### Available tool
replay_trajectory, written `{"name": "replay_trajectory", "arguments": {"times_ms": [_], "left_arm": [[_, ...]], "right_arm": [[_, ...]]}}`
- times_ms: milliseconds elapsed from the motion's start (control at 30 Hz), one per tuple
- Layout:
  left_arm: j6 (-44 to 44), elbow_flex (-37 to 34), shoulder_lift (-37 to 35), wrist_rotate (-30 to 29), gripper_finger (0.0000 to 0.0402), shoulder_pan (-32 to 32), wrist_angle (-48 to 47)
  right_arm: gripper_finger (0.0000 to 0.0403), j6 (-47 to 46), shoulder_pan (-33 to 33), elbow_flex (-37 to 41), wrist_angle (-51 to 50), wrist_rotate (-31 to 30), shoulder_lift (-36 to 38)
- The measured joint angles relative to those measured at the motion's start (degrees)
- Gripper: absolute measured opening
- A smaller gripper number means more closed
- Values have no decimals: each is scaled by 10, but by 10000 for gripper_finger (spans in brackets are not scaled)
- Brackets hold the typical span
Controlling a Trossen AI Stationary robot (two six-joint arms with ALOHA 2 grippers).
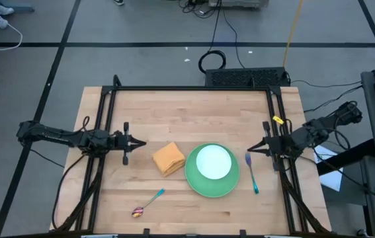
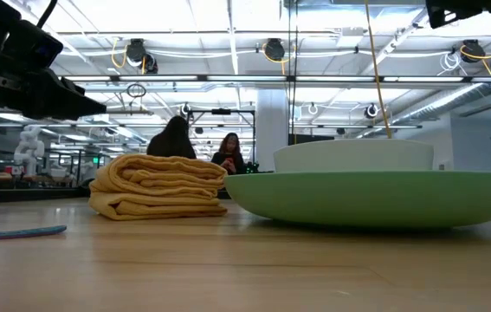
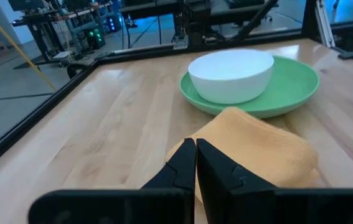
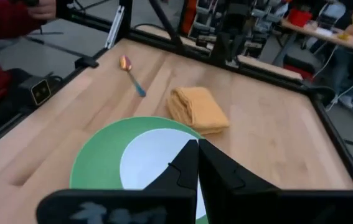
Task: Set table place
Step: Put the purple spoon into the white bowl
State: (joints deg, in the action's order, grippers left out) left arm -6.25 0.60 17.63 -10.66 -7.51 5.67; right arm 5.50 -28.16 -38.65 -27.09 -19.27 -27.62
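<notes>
Pale wooden table (image 1: 187, 112), both claws (image 1: 141, 143) (image 1: 252, 149) pressed together, perhaps two seated people (image 2: 202, 149) beyond.

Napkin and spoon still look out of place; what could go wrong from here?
The napkin lies against the plate, so grabbing it may nudge the plate and the bowl. The spoon lies flat near the table's front edge; a pinch by the shut left gripper could push it off.
</notes>
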Motion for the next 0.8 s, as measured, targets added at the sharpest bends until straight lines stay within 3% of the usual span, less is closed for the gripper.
{"name": "replay_trajectory", "arguments": {"times_ms": [333,567,800], "left_arm": [[6,0,0,0,19,0,10],[7,0,0,-28,19,0,18],[21,0,0,-32,19,0,19]], "right_arm": [[0,17,0,0,-34,3,100],[0,14,0,0,-55,46,170],[0,8,0,0,-71,46,197]]}}
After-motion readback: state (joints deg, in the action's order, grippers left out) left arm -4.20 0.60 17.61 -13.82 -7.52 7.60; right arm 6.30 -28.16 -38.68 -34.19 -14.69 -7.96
